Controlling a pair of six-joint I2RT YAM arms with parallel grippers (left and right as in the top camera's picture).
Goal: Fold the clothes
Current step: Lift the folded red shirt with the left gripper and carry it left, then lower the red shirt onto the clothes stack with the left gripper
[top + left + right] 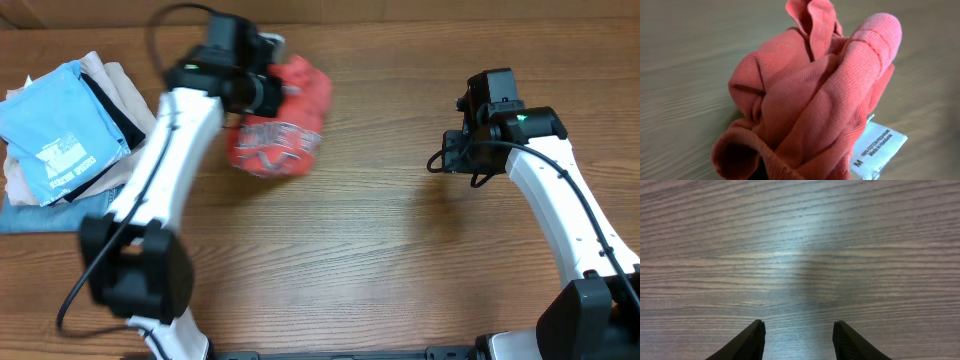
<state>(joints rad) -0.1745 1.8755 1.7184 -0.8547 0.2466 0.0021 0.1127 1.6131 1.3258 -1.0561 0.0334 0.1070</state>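
Note:
The red T-shirt (282,128) is bunched into a ball at the back of the table, its lettering showing on the lower part. My left gripper (268,90) is at the top of the bundle and appears shut on it. In the left wrist view the crumpled red cloth (815,100) fills the middle of the frame and hides the fingers, with the white neck tag (879,150) at lower right. My right gripper (455,155) is open and empty over bare wood (799,330), well to the right of the shirt.
A stack of folded garments lies at the left edge: a light blue shirt with white print (58,140) on top, beige (112,78) and black (112,112) pieces beside it, denim (20,215) beneath. The wooden table (380,250) spans the view.

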